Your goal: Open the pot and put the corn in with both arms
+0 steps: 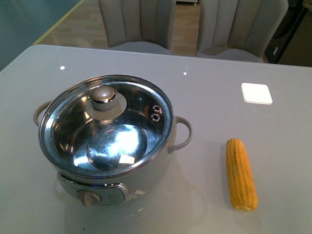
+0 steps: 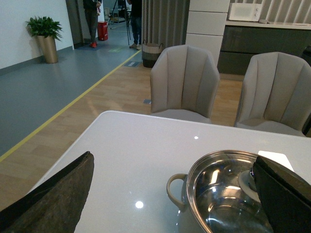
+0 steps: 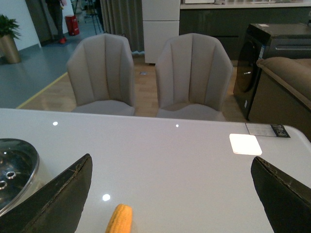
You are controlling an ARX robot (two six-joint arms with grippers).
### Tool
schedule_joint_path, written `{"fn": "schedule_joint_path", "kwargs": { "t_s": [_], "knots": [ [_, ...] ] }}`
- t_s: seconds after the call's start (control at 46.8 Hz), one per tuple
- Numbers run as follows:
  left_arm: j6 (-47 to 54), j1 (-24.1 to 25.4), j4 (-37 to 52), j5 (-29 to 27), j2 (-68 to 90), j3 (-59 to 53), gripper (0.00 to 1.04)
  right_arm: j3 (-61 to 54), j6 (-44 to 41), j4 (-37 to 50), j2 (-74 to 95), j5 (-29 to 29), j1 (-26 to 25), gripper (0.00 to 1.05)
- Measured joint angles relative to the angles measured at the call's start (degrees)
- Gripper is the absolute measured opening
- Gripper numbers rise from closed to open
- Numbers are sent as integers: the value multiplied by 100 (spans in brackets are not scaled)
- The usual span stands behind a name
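Kitchen-dining area — chairs (image 2: 182,80), cabinets (image 2: 252,46), microwave (image 2: 245,10)
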Motion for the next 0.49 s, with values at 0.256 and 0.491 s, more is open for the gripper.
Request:
{"fn": "schedule_joint_path", "kwargs": {
  "t_s": [0.256, 0.491],
  "knots": [
    [0, 0, 0, -2, 0, 0, 98, 0, 0, 0, 0, 0, -2, 96],
    [0, 0, 0, 0, 0, 0, 98, 0, 0, 0, 0, -2, -2, 96]
  ]
}}
